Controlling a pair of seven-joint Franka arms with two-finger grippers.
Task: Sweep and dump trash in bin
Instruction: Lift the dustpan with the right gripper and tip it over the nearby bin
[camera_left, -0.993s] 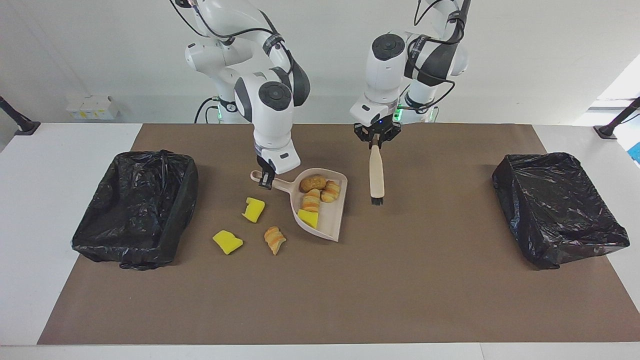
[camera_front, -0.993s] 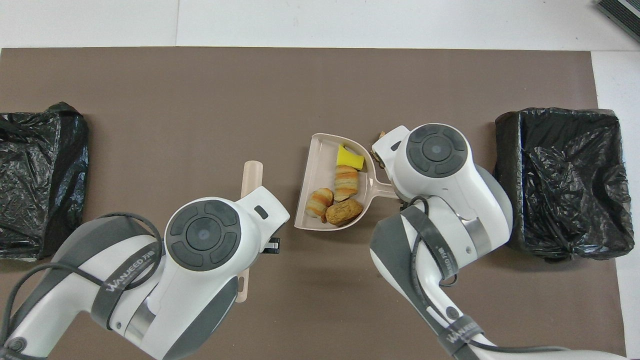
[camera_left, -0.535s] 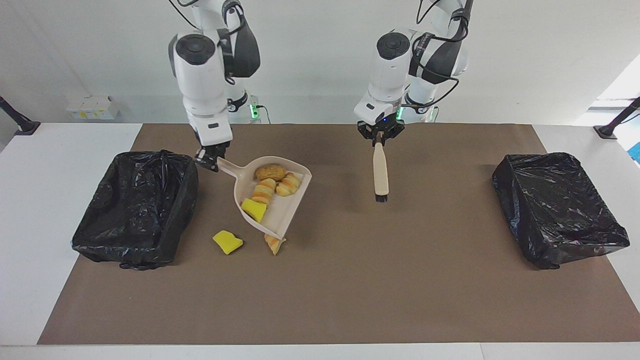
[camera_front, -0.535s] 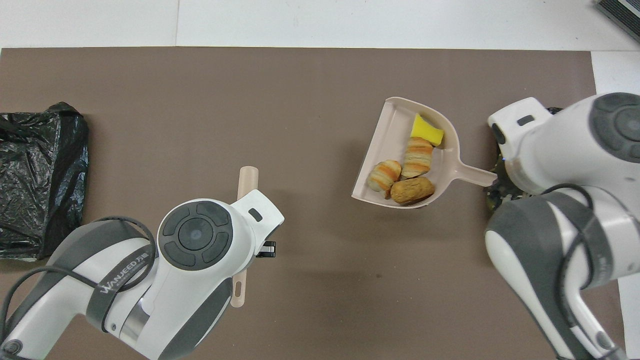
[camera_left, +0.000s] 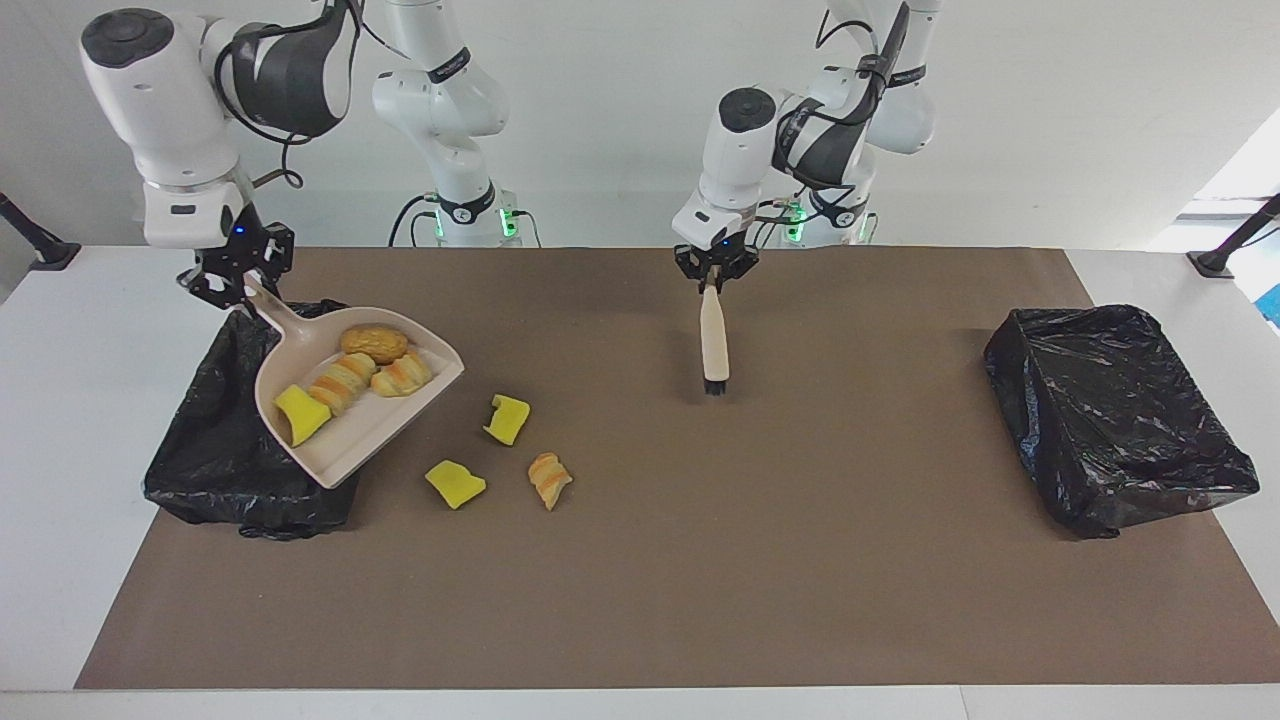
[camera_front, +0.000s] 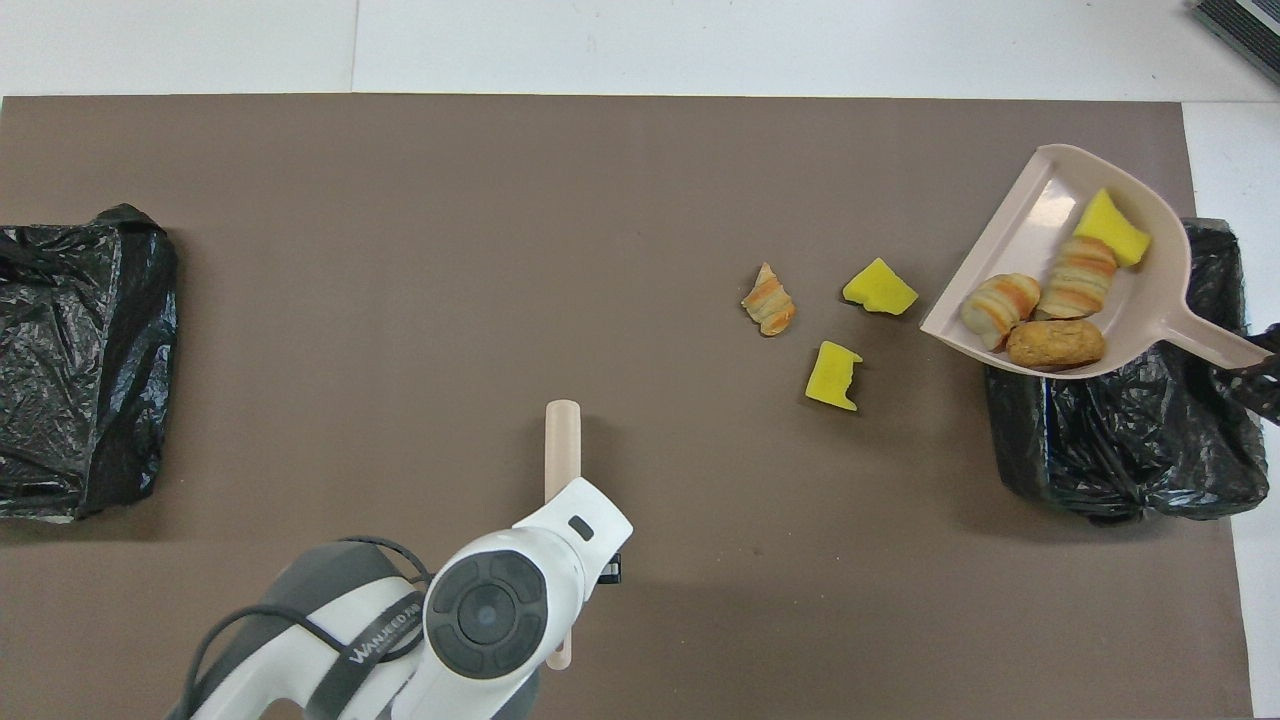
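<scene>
My right gripper is shut on the handle of the beige dustpan and holds it raised and tilted over the black-bagged bin at the right arm's end. The pan holds a yellow sponge chunk, two croissant pieces and a brown bread piece. On the mat beside the bin lie two yellow sponge chunks and a croissant piece. My left gripper is shut on a brush that hangs bristles down over the mat's middle.
A second black-bagged bin stands at the left arm's end of the table. The brown mat covers most of the table. In the overhead view the dustpan overlaps the bin beneath it.
My right arm lifted the loaded dustpan off the mat and carried it to the bin at its end. The three loose scraps came back into view. The left gripper with the brush shifted slightly.
</scene>
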